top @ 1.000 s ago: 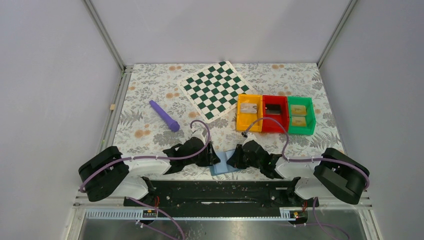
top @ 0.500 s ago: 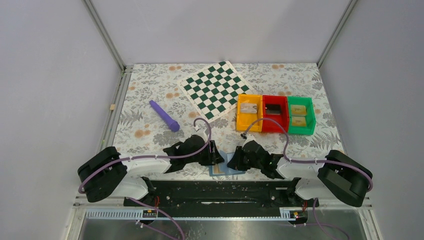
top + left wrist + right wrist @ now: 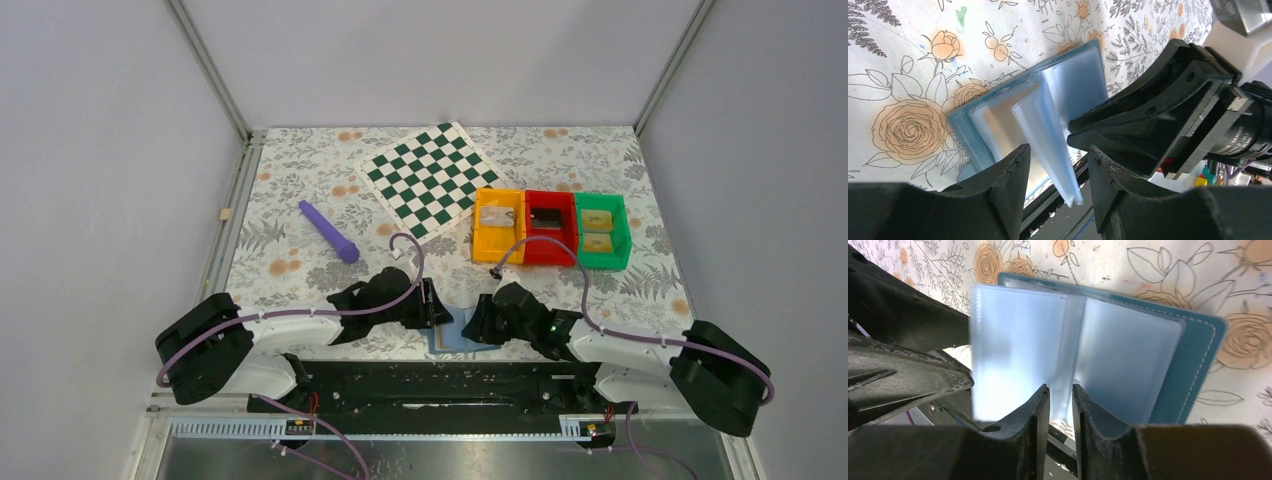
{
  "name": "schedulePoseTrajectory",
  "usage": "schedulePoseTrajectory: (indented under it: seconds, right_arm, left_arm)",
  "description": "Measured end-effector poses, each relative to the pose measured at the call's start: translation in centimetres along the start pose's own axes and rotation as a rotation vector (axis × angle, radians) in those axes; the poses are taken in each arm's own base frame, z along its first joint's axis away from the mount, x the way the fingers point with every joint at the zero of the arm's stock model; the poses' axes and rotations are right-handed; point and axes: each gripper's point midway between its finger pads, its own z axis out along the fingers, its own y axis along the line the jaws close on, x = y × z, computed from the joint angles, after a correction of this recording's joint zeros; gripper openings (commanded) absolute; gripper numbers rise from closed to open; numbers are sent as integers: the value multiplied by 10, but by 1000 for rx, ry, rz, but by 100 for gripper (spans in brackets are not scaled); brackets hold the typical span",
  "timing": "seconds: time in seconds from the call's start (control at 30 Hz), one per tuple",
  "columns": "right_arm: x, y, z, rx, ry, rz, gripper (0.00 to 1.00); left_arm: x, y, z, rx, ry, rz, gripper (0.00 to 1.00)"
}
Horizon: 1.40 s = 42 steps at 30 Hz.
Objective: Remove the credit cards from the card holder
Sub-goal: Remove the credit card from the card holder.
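Action gathers at the near edge of the table, where the card holder lies open, blue cover down on the floral cloth, between the two grippers. The left gripper comes in from the left; in the left wrist view its jaws stand apart with one of the clear sleeves rising loosely between them, not clamped. The right gripper meets it from the other side, its jaws drawn close on either side of the fold where the sleeves join, though I cannot tell whether they pinch it. A tan patch shows through one pocket in the left wrist view; whether that is a card is unclear. Well apart at the far right, two yellow-gold credit cards lie in the green bin, beside a red bin and an orange bin.
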Motion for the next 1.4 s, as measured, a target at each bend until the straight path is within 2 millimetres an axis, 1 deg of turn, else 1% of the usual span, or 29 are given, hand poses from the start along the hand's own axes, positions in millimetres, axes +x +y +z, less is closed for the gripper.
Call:
schedulePoseTrajectory:
  seconds: [0.17,0.3,0.4,0.57,0.7,0.8,1.0,1.1,1.27,1.4]
  right_arm:
    - [-9,2,-12,-3,-50,-6,29]
    - [-11,0,-14,6,-61,-6,29]
    - [-6,-8,-13,29,-50,-5,35]
    - [-4,-10,-13,38,-42,-11,36]
    - [-1,-15,-9,57,-23,-13,34]
    - [-1,-12,-3,50,-21,-10,31]
    - [-4,-8,6,14,-48,23,26]
    - [-5,-6,9,-7,-62,43,24]
    - [-5,-5,12,-25,-74,67,23]
    - [-5,-5,12,-29,-78,72,23]
  left_arm:
    - [-4,-9,2,20,-1,1,46]
    - [-6,-18,9,37,9,5,45]
    - [-3,-21,14,40,25,7,45]
    - [-2,-13,12,-2,25,-11,45]
    - [-4,-11,7,-19,11,-18,45]
    - [-5,-12,5,-20,5,-23,45]
    - [6,7,3,-69,25,-32,47]
    - [7,11,3,-84,23,-32,47]
    - [9,17,2,-113,22,-27,48]
    - [12,27,1,-165,20,-9,48]
